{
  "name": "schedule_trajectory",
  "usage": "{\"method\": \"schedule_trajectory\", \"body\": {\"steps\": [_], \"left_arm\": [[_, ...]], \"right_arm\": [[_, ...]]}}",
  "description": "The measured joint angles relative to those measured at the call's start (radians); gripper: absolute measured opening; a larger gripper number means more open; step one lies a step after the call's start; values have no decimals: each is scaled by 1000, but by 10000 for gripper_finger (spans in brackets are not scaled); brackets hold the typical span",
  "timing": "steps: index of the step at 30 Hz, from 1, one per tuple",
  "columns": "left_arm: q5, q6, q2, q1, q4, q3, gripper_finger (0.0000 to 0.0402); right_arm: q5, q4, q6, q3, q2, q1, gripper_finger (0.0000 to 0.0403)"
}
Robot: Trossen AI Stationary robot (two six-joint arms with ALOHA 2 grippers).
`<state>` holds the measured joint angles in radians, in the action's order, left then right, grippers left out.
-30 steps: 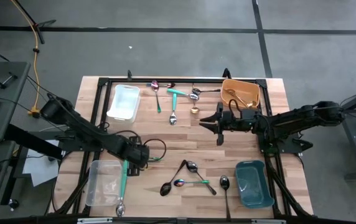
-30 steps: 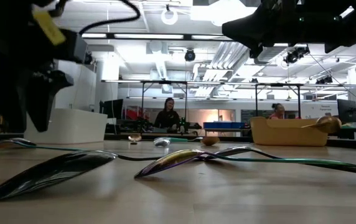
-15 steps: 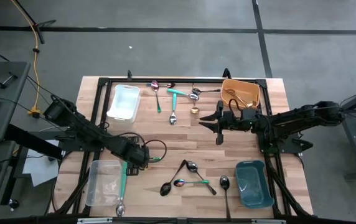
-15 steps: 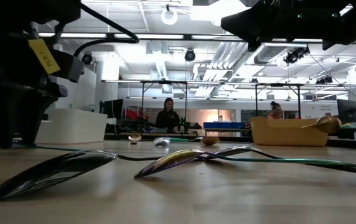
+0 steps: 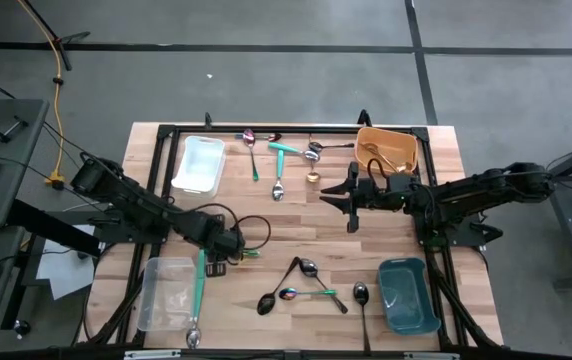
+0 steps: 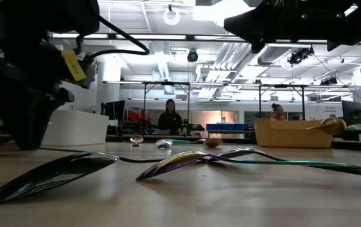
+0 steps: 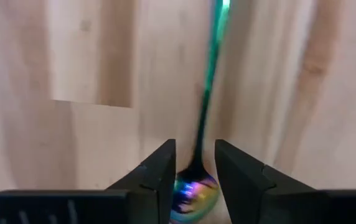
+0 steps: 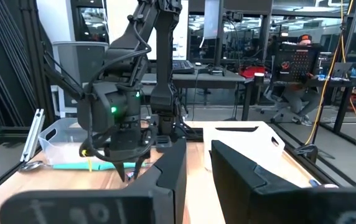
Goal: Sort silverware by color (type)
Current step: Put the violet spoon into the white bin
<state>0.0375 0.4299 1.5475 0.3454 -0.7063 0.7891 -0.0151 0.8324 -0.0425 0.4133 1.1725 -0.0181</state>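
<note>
The left claw (image 5: 224,264) sits low over the counter (image 5: 296,225), just right of the clear bin (image 5: 166,293) at the near-left corner. In its wrist view, its fingers (image 7: 158,177) stand a little apart, straddling the handle of a rainbow spoon (image 7: 196,180) where it meets the bowl; whether the pads touch the handle cannot be told. A teal-handled spoon (image 5: 198,295) lies along the clear bin's right edge, bowl toward the near edge. The right claw (image 5: 351,200) hovers above the counter's centre-right, just in front of the tan bin (image 5: 368,136); its fingers (image 8: 168,171) stand slightly apart with nothing between them. The tan bin holds gold spoons (image 5: 386,158). Along the far edge, between the white bin (image 5: 199,165) and the tan bin, several pieces lie scattered: two rainbow ones (image 5: 250,140), two teal-handled ones (image 5: 281,150), a black one (image 5: 313,155) and a gold one (image 5: 313,176). Near the front centre lies a cluster of black spoons (image 5: 269,300) with another rainbow piece (image 5: 291,294) among them, and one black spoon (image 5: 360,295) lies just left of the dark teal bin (image 5: 407,295). In the low view, two people (image 6: 170,116) sit in the room beyond the counter.
</note>
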Motion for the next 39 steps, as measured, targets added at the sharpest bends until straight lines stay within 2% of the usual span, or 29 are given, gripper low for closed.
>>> {"method": "schedule_trajectory", "body": {"steps": [4,16,21,26,30,37,39], "left_arm": [[-30,-24,0,5,1,0,97],[-31,-40,95,4,1,7,102],[-21,-35,98,4,2,6,101],[-7,-15,84,-1,1,3,70],[40,-45,56,-8,-29,28,14],[161,-122,-79,-41,-86,102,10],[229,-134,-140,-50,-55,112,7]], "right_arm": [[0,-5,0,0,0,0,69],[0,-14,0,0,0,0,69],[0,-20,0,0,0,0,69],[0,-22,1,0,0,0,69],[0,-22,19,0,0,0,69],[0,-22,18,0,0,0,69],[0,-22,17,0,0,0,69]]}}
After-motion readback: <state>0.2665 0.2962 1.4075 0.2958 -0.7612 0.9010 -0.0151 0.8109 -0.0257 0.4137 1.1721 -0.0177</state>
